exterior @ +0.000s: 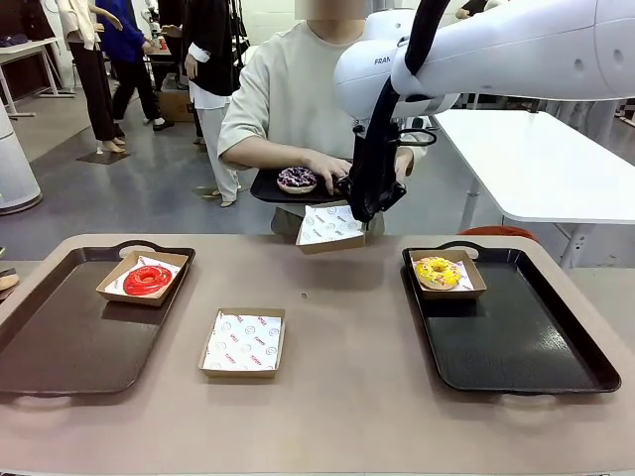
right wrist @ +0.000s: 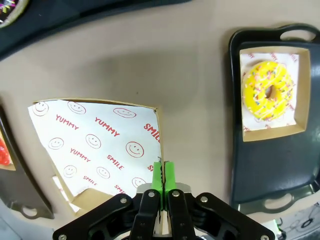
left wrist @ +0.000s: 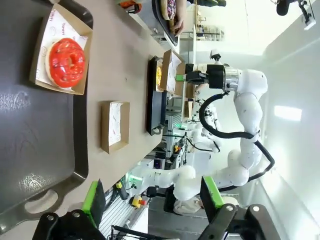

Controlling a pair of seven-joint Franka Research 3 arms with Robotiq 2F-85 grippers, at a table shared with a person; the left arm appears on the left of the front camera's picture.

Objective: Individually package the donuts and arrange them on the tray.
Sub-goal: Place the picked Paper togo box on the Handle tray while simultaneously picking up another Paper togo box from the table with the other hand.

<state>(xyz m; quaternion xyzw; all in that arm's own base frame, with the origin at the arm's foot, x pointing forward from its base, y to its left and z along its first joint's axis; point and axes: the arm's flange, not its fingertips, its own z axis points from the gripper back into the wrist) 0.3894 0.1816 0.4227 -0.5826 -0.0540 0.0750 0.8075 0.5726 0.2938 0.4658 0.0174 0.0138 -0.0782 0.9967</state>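
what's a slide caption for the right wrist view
Right gripper holds an empty box by its rim; yellow donut boxed on tray

Tan table at six o'clock, white table at two o'clock, grey floor at ten o'clock, orange-red rounded object at three o'clock.

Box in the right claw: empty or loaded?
Empty: the box held by the right claw shows only its printed paper liner.

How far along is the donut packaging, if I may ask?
Done: red donut and yellow donut sit boxed on trays. In hand: right jaws hold an empty box near the person's purple donut. Left: boxing it; a spare box lies on the table.
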